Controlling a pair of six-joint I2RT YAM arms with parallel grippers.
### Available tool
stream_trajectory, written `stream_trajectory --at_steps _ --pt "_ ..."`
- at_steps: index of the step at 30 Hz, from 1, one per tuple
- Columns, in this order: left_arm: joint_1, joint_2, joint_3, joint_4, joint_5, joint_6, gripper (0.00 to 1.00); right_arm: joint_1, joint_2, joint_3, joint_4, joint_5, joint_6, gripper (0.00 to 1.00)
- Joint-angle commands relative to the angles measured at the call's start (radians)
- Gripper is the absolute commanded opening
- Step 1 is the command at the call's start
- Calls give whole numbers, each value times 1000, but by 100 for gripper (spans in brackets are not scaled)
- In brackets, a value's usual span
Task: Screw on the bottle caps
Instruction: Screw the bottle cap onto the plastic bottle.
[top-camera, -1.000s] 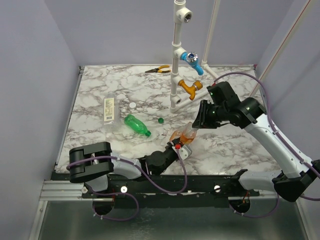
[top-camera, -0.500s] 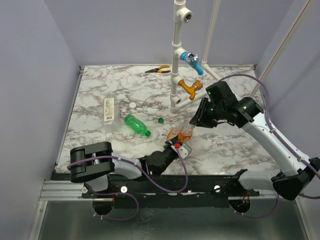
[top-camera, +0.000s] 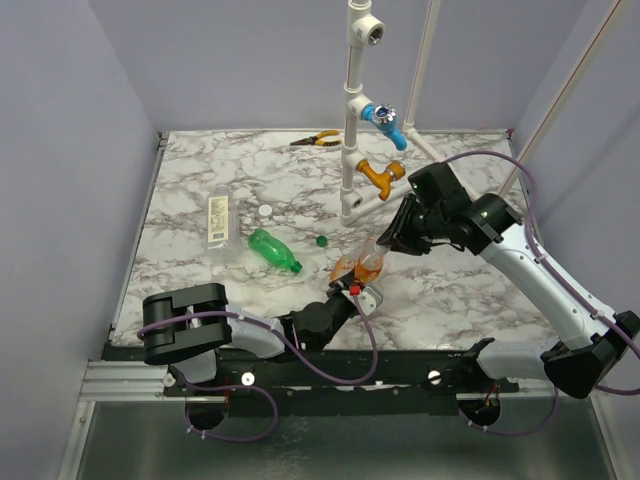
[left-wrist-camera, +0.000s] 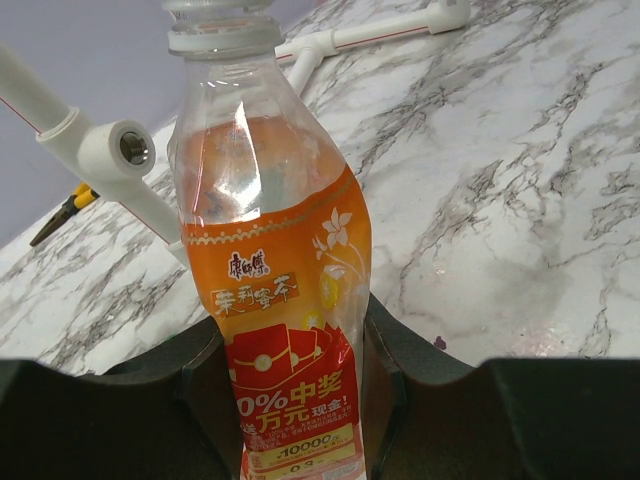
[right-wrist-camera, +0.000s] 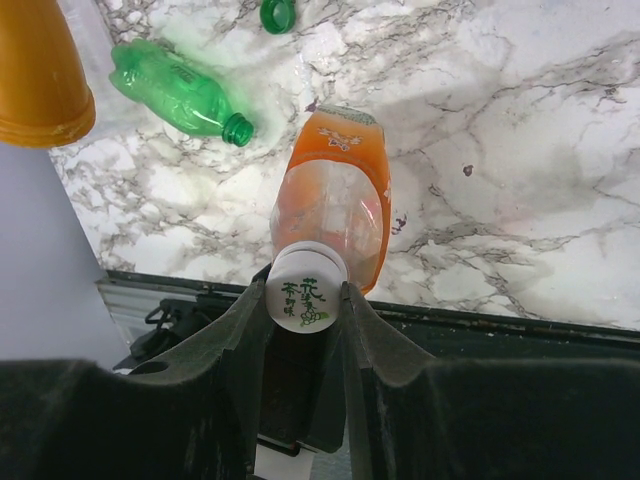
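Orange bottle (left-wrist-camera: 270, 300) clamped around its lower body by left gripper (left-wrist-camera: 290, 362), white cap (right-wrist-camera: 305, 288) pinched on its neck by right gripper (right-wrist-camera: 306, 302), green bottle (right-wrist-camera: 178, 95) laid uncapped nearby

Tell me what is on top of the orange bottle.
A white cap with green print sits there, pinched by the right gripper. It covers the threads, so how far it is screwed on cannot be seen.
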Motion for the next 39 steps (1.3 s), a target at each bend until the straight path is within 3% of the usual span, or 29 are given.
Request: stream_trajectory --at_steps 1,11,20,27,33,39 --pt "-19 -13 88 211 66 -7 0 25 33 -14 -16 -5 30 31" --pt "-20 -5 85 207 54 -38 0 24 29 24 -27 2 2 39" --pt "-18 3 75 203 46 -57 0 25 33 63 -48 34 -18 40" --pt "-18 3 65 204 48 -71 0 25 30 85 -65 49 -31 49" --pt "-18 2 53 204 52 -81 0 25 19 101 -68 57 -48 64" --pt "-18 4 43 203 52 -93 0 25 8 113 -65 56 -72 73"
